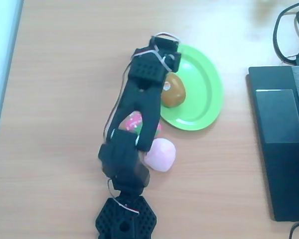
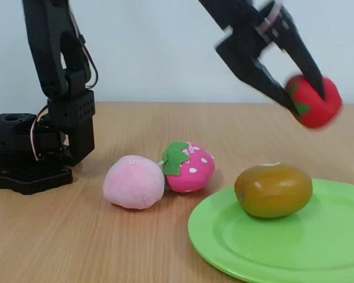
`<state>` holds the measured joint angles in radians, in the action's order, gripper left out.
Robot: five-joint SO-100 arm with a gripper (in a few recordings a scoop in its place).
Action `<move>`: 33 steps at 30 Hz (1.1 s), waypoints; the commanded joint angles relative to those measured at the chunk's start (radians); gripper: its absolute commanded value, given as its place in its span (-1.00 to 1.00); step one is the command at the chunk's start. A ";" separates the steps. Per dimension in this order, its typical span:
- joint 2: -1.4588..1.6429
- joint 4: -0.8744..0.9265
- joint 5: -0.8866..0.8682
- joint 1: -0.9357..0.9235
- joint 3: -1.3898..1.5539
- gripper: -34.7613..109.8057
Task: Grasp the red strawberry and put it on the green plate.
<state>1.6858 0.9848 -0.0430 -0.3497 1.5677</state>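
The red strawberry (image 2: 314, 103), solid red with a green cap, hangs in the air in the fixed view with my gripper (image 2: 310, 98) shut on it. It sits well above the table, over the far side of the lime-green plate (image 2: 295, 250). From overhead the gripper (image 1: 165, 50) is over the upper-left rim of the green plate (image 1: 202, 99), and the arm hides the strawberry. A brown fruit (image 2: 273, 190) (image 1: 173, 90) lies on the plate's left part.
A pink white-dotted strawberry (image 2: 189, 167) (image 1: 133, 122) and a pale pink round fruit (image 2: 134, 183) (image 1: 160, 154) lie on the table left of the plate. The arm's base (image 2: 29, 159) stands at the left. A dark laptop (image 1: 281, 139) and cables (image 1: 289, 30) lie at the overhead view's right edge.
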 commanded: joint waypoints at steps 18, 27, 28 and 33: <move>-0.557 0.026 -0.067 -0.193 -0.391 -0.63; -0.571 0.026 -0.063 -0.199 -0.397 -0.29; -0.568 0.026 -0.064 -0.201 -0.394 -0.20; -0.545 0.026 -0.067 -0.198 -0.376 -0.05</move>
<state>1.0907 1.0063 -0.1058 -0.5384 1.1904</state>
